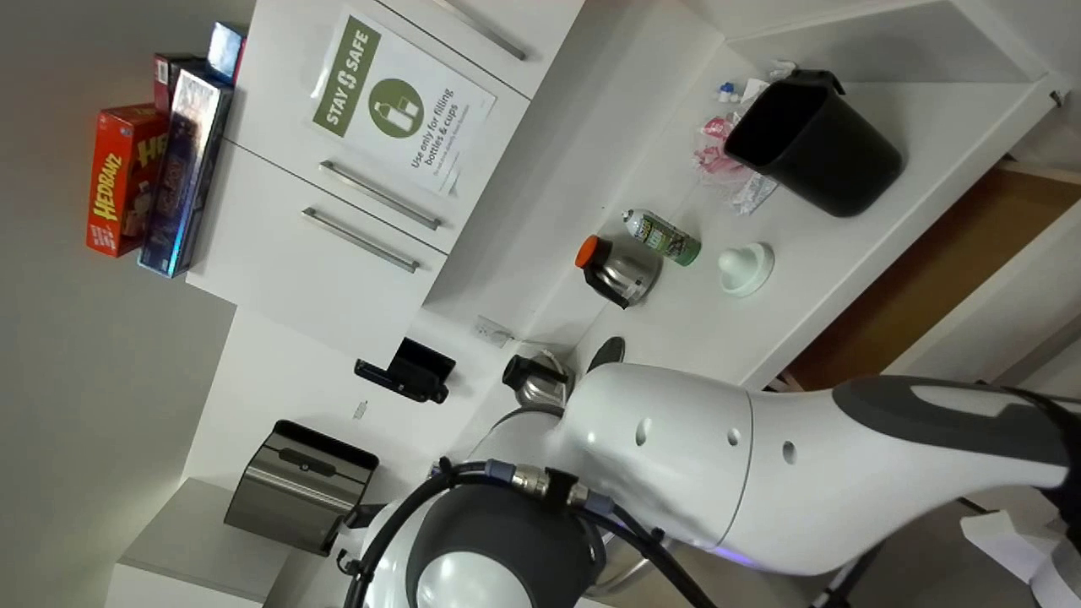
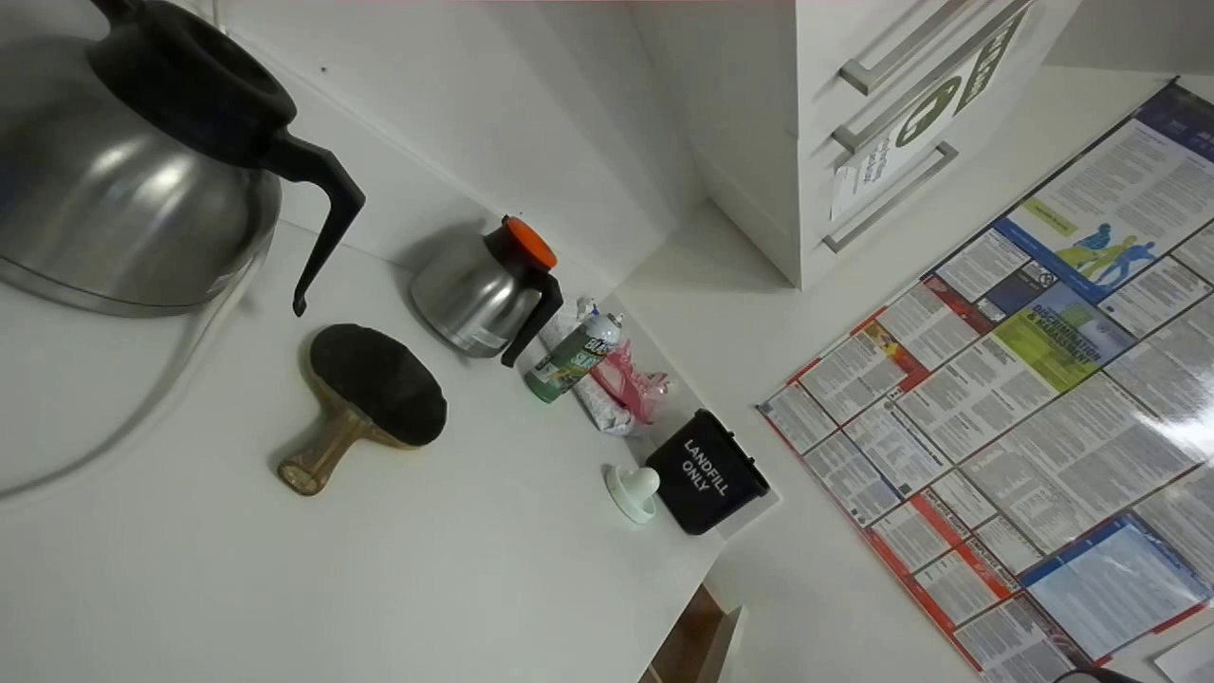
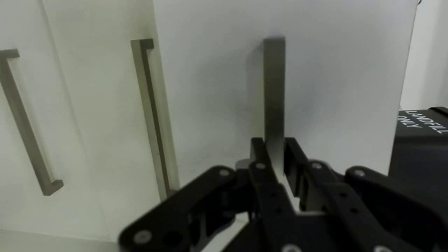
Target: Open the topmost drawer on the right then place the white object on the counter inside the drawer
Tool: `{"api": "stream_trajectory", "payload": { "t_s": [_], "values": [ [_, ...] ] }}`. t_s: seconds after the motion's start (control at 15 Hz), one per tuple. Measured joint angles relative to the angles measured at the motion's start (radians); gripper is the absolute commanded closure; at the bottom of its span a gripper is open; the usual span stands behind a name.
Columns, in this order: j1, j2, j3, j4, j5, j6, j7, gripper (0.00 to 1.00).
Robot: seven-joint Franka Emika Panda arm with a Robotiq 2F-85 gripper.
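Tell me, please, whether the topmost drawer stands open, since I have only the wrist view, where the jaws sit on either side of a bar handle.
Observer: Yes, the topmost drawer stands open in both exterior views, its brown interior showing.
Operator: Thank you; and where is the item that should go into it?
Observer: The white object stands on the counter, knob upward.
Operator: Could it be touching the black bin at the right of my picture?
Observer: No, in an exterior view bare counter shows between the two.
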State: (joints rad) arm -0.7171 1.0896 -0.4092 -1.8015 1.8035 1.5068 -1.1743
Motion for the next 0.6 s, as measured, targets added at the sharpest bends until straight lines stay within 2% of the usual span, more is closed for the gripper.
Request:
{"api": "stream_trajectory", "payload": {
  "t_s": [0.27, 0.33, 0.4, 0.6],
  "values": [
    [-0.051, 0.002, -0.008, -0.002, -0.04, -0.022, -0.002, 0.96],
    [-0.064, 0.002, -0.01, -0.002, -0.051, -0.027, -0.002, 0.58],
    [-0.077, 0.002, -0.011, -0.001, -0.061, -0.031, -0.004, 0.57],
    [-0.108, 0.002, -0.023, 0.005, -0.068, -0.028, 0.018, 0.35]
  ]
}}
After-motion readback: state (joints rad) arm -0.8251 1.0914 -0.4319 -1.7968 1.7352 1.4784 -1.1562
